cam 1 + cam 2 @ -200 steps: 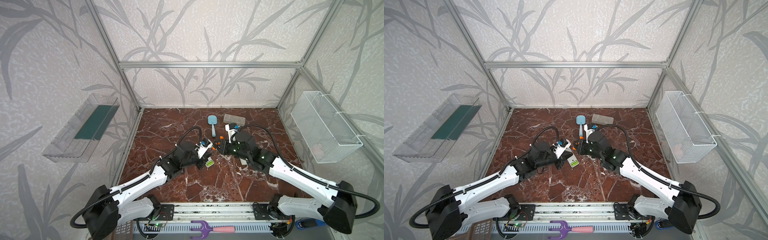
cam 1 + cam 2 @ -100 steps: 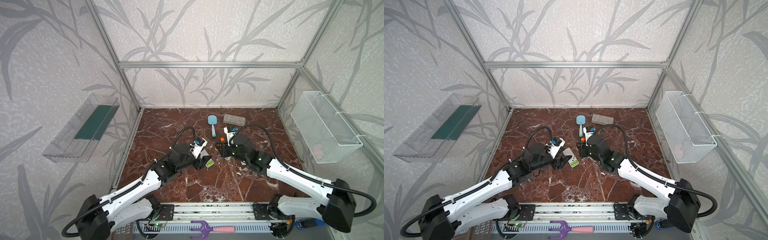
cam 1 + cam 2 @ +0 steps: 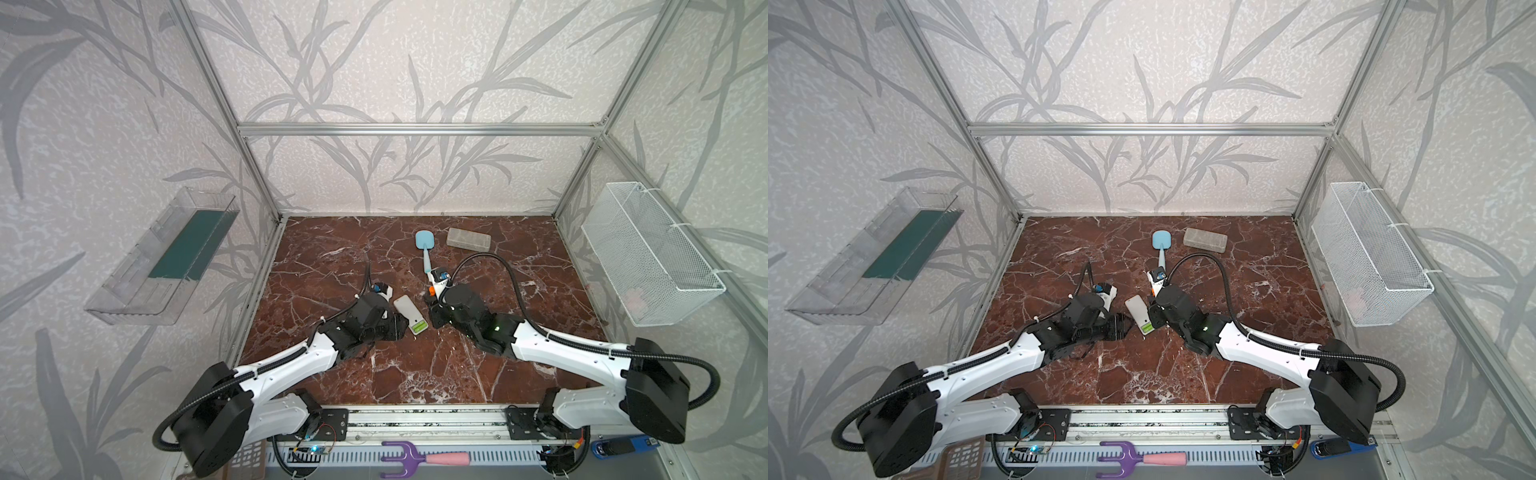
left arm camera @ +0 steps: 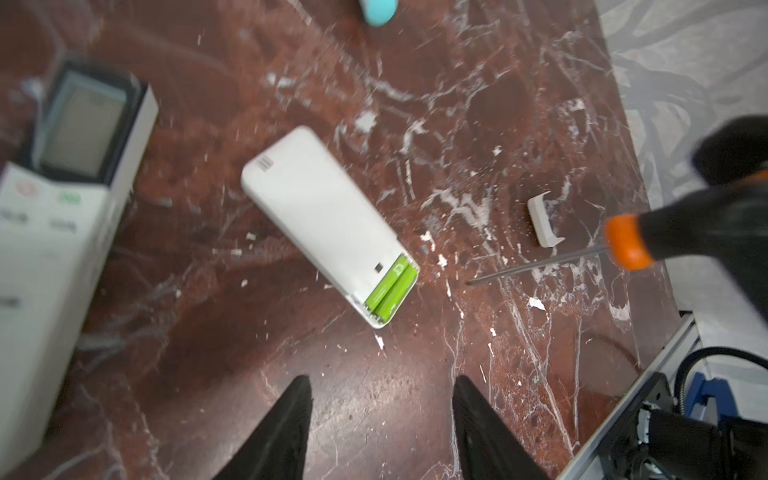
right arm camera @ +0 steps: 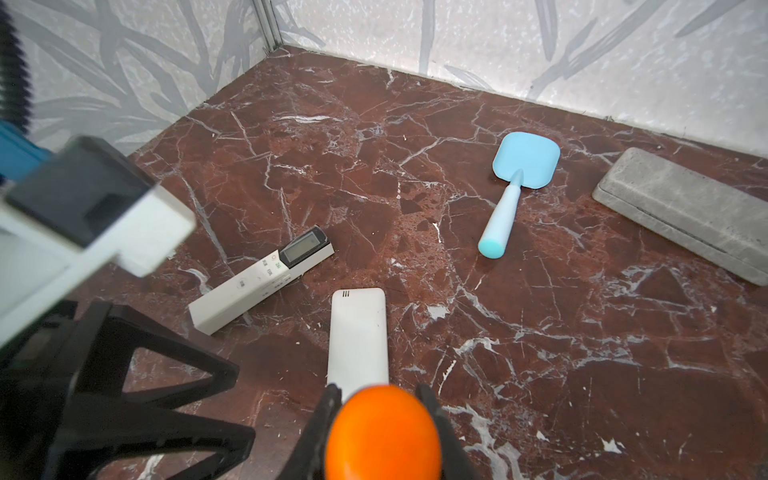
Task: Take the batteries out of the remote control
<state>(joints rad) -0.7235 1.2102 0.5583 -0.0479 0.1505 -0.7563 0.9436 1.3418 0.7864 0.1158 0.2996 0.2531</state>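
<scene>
Left gripper (image 4: 381, 384) hung half open, empty; right gripper (image 5: 378, 395) clamped the screwdriver (image 5: 382, 432), shaft hidden behind its orange butt; I saw batteries (image 4: 390, 291) only partly.

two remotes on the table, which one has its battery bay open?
The plain white remote lying back-up: its end bay is uncovered, with two lime-green batteries showing. The remote with the LCD screen lies face-up, buttons showing.
</scene>
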